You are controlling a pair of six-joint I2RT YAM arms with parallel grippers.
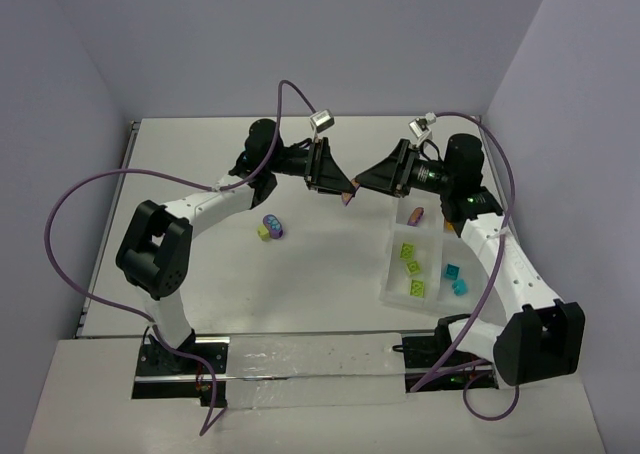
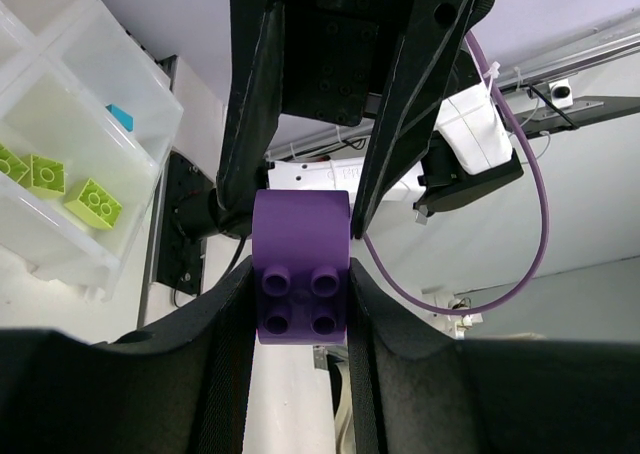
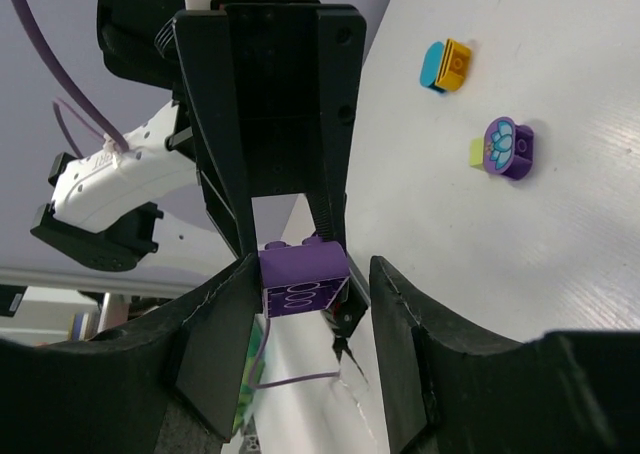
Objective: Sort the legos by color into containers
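Observation:
My left gripper (image 1: 344, 194) is shut on a purple lego (image 2: 300, 264) and holds it in the air above the middle of the table. My right gripper (image 1: 359, 188) faces it, open, its fingers (image 3: 215, 344) on either side of that same brick (image 3: 303, 282). A purple and lime pair (image 1: 270, 226) lies on the table; it also shows in the right wrist view (image 3: 505, 149), near a teal and orange pair (image 3: 445, 66). The four-compartment tray (image 1: 384, 292) at the right holds a purple brick (image 1: 417, 214), lime bricks (image 1: 413, 268) and teal bricks (image 1: 456, 278).
A clear flat strip with black brackets (image 1: 310, 359) lies along the near edge between the arm bases. Purple cables (image 1: 70, 204) loop off both arms. Walls close the table at the back and sides. The tray's lime compartment (image 2: 95, 202) shows in the left wrist view.

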